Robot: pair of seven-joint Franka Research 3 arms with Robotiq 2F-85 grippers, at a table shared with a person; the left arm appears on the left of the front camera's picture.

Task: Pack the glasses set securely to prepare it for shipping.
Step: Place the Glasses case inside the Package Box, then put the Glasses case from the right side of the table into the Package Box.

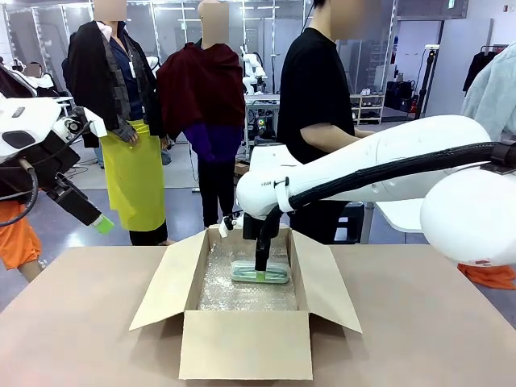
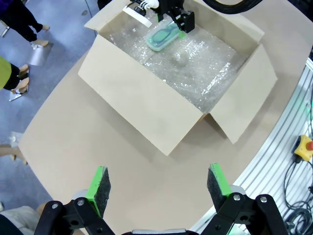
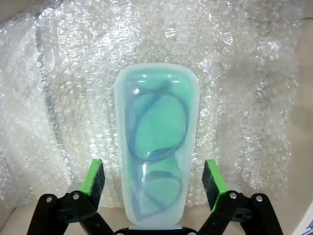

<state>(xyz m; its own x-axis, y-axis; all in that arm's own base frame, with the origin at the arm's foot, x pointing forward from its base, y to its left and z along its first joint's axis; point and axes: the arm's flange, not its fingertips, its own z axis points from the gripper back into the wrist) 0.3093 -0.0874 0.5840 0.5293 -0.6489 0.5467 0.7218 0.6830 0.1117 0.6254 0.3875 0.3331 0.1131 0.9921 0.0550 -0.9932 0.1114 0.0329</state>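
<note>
A mint-green glasses case (image 1: pixel 278 274) with a clear top lies flat on bubble wrap (image 1: pixel 242 294) around the middle of the open cardboard box (image 1: pixel 242 347). My right gripper (image 1: pixel 260 276) reaches down into the box and stands open. In the right wrist view its green pads (image 3: pixel 95 171) flank the near end of the case (image 3: pixel 156 137) with a gap on each side. My left gripper (image 1: pixel 101 224) hangs high at the left, open with nothing between its fingers (image 2: pixel 100 183). From there the case (image 2: pixel 161 36) and the right gripper (image 2: pixel 178 22) show in the box.
The box flaps (image 1: pixel 165 278) spread out to both sides on the brown table (image 1: pixel 81 322). A person in a black shirt (image 1: pixel 314 89) stands behind the far edge. A red emergency button (image 2: pixel 304 147) sits off the table's side.
</note>
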